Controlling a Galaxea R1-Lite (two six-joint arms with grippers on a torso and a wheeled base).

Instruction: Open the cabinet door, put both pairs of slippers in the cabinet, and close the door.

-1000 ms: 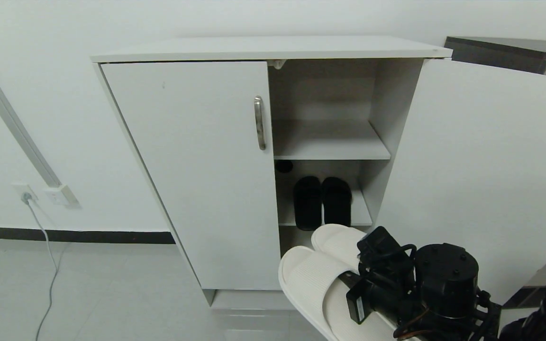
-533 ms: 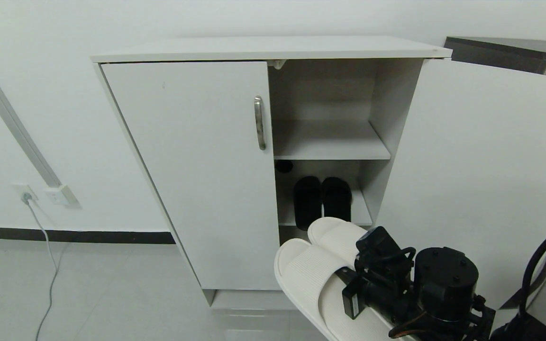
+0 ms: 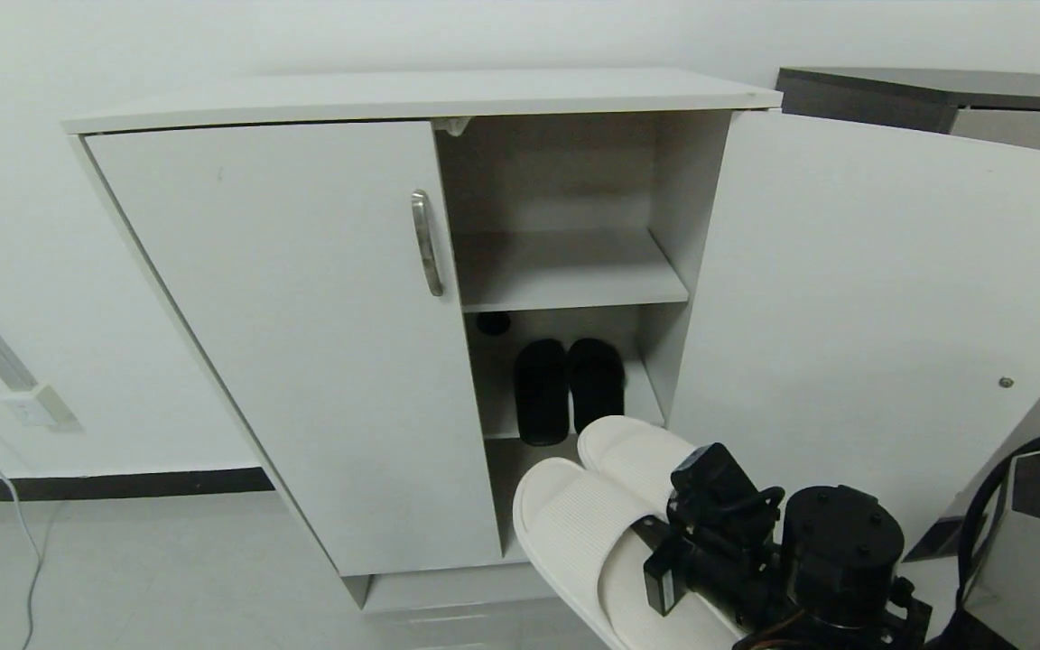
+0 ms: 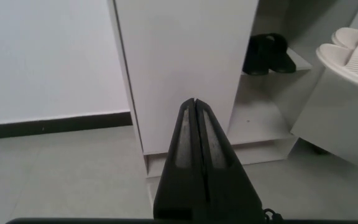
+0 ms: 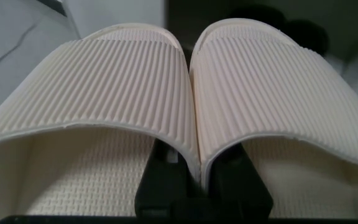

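Ribbed white slippers (image 5: 129, 87) in right tool (image 5: 202, 186); black slippers (image 3: 568, 384) on shelf (image 3: 645, 408).

I see a wall socket (image 3: 31, 408) low on the left, its cable (image 3: 1, 487) trailing to the grey floor (image 3: 141, 578). A dark-topped unit (image 3: 935, 90) stands far right.

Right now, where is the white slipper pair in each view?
Head view: white slippers bottom centre, before the open cabinet.
Left wrist view: white slippers beside the cabinet opening.
Right wrist view: close up, side by side, toes away.
Shared landmark: black slippers inside the cabinet, in head and left wrist views.
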